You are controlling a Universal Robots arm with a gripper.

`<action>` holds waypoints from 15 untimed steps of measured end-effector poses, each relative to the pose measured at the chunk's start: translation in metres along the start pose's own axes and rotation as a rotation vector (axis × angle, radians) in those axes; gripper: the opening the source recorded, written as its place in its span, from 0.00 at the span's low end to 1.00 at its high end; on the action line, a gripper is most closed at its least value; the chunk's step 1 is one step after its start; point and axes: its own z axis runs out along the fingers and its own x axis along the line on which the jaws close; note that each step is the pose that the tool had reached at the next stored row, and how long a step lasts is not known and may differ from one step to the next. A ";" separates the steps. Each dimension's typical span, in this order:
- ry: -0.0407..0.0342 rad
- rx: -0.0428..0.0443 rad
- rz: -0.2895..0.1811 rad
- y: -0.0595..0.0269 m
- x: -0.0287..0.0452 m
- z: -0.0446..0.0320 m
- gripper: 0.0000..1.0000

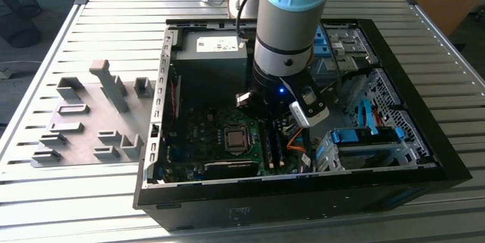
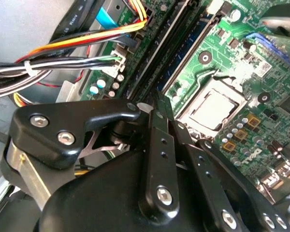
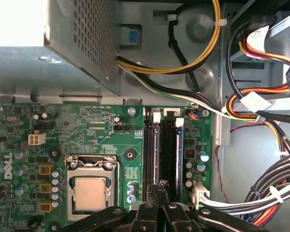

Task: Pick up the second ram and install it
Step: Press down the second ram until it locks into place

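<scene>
My gripper [image 3: 160, 186] is down inside the open computer case, over the black memory slot rails [image 3: 166, 150] beside the silver processor [image 3: 90, 193]. Its two black fingers [image 2: 157, 145] are drawn together, and I see nothing between them. The second ram [image 3: 178, 154] is a thin bluish strip standing on edge in the outer rail. In the second wrist view the second ram [image 2: 186, 55] runs straight out from my gripper [image 2: 159, 102]. I cannot tell whether the tips touch it. The gripper body hides the near half of the rails.
Another thin stick [image 3: 152, 154] stands in the rail nearest the processor. Bundled orange, yellow and black cables [image 3: 261, 106] hang beside the slots. The power supply box [image 3: 53, 43] sits beyond the board. In the exterior view, the case [image 1: 303, 197] has a grey holder block [image 1: 91, 118] on its left.
</scene>
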 end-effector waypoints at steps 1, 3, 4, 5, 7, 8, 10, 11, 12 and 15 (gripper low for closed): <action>0.0001 0.0003 0.000 0.0000 0.0000 0.0007 0.11; 0.0003 0.0006 0.000 -0.0001 0.0000 0.0012 0.11; 0.0002 0.0004 0.000 0.0000 0.0000 0.0007 0.11; -0.0004 -0.0013 0.000 0.0002 0.0000 -0.0005 0.11; -0.0006 -0.0024 0.000 0.0003 -0.0002 -0.0068 0.11; -0.0002 -0.0012 0.000 0.0001 -0.0002 -0.0117 0.11; -0.0002 -0.0008 0.000 0.0000 -0.0002 -0.0202 0.11; -0.0002 -0.0009 0.000 -0.0001 -0.0003 -0.0240 0.11; -0.0001 -0.0007 0.000 -0.0001 -0.0003 -0.0268 0.11; -0.0002 -0.0009 0.000 -0.0001 -0.0003 -0.0288 0.11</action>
